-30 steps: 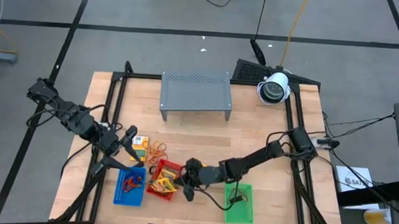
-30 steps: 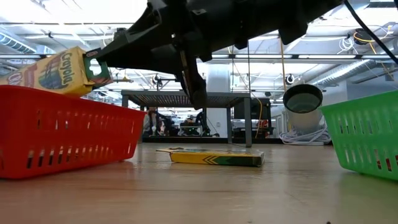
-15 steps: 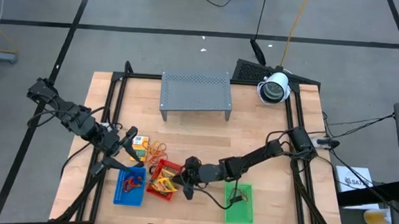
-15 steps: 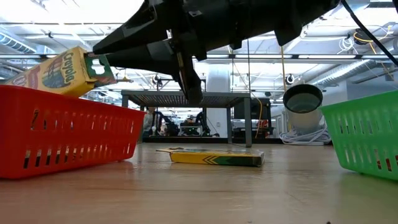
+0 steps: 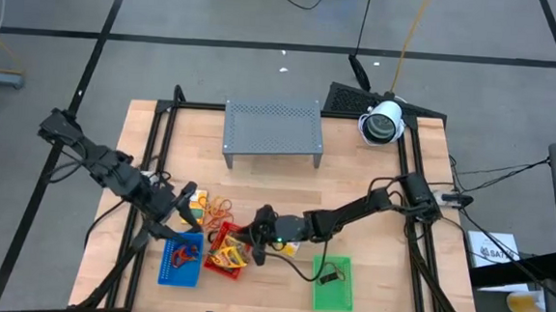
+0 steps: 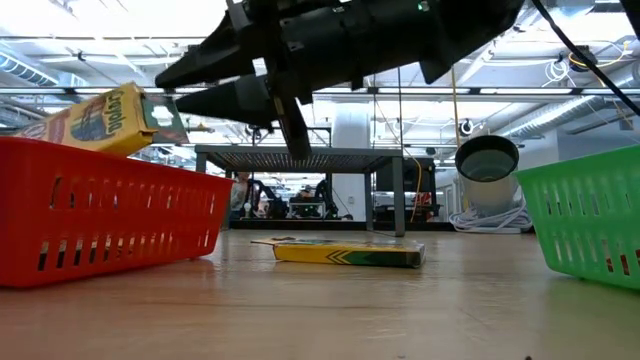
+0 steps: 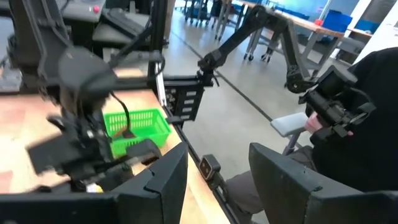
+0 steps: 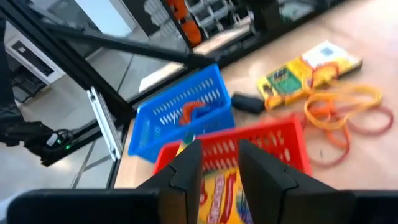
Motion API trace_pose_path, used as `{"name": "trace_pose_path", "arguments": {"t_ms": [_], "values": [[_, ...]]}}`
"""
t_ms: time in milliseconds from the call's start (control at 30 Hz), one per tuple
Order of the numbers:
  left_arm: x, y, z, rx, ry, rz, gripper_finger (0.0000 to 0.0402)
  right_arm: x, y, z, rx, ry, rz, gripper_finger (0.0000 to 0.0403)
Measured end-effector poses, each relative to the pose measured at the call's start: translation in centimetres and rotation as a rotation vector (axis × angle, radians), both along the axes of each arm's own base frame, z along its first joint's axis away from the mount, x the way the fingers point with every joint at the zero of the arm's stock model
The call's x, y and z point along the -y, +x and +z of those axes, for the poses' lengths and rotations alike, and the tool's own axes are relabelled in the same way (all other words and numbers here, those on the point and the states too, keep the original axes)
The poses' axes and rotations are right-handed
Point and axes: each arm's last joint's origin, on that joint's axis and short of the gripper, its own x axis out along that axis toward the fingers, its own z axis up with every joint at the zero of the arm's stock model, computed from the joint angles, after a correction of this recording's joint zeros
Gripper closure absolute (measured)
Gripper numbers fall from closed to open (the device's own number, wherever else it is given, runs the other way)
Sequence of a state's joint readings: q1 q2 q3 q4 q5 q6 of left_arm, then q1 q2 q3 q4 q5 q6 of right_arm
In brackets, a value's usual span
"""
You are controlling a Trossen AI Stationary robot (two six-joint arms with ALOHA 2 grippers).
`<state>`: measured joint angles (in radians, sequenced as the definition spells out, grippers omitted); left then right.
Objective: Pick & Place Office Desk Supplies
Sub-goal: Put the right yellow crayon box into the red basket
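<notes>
A yellow crayon box [image 6: 98, 118] lies tilted in the red mesh tray [image 6: 110, 225], its raised green end over the tray's rim. It also shows in the high view [image 5: 225, 259]. My right gripper [image 6: 168, 93] hovers open just beside that green end, above the tray [image 5: 252, 240], with nothing between its fingers [image 8: 219, 168]. A second yellow packet [image 5: 196, 202] lies flat on the table next to orange rubber-band loops [image 5: 220, 209]. My left gripper [image 5: 185, 191] hangs open and empty over that packet, and its wrist view [image 7: 217, 180] shows the gap empty.
A blue tray [image 5: 180, 261] with a red item stands left of the red one; a green tray [image 5: 333, 283] stands at the near right. A grey perforated rack [image 5: 272, 127] and a white round lamp-like object [image 5: 382, 122] stand at the far side. A dark clip [image 8: 247, 102] lies by the blue tray.
My right gripper has let go of the crayon box's green end, opened, and drawn up and a little toward the far edge. The box has tipped lower and stays in the red tray, leaning over its rim.
</notes>
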<state>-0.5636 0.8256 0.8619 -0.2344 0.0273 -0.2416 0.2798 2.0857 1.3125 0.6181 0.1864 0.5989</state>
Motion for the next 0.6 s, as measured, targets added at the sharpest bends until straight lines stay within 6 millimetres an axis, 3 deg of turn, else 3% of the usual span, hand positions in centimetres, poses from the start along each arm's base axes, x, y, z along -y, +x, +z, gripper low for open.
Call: {"name": "trace_pose_path", "arguments": {"t_ms": [267,600], "values": [[0.4,0.5,-1.0,-0.118,-0.025,0.020,0.0220,0.5,0.0,2.8,0.158,-0.095,0.014,0.0305],[2.9,1.4,-3.5,-0.335,-0.017,-0.018,0.0220,0.5,-3.4,10.7,0.214,-0.338,-0.057,0.0305]]}}
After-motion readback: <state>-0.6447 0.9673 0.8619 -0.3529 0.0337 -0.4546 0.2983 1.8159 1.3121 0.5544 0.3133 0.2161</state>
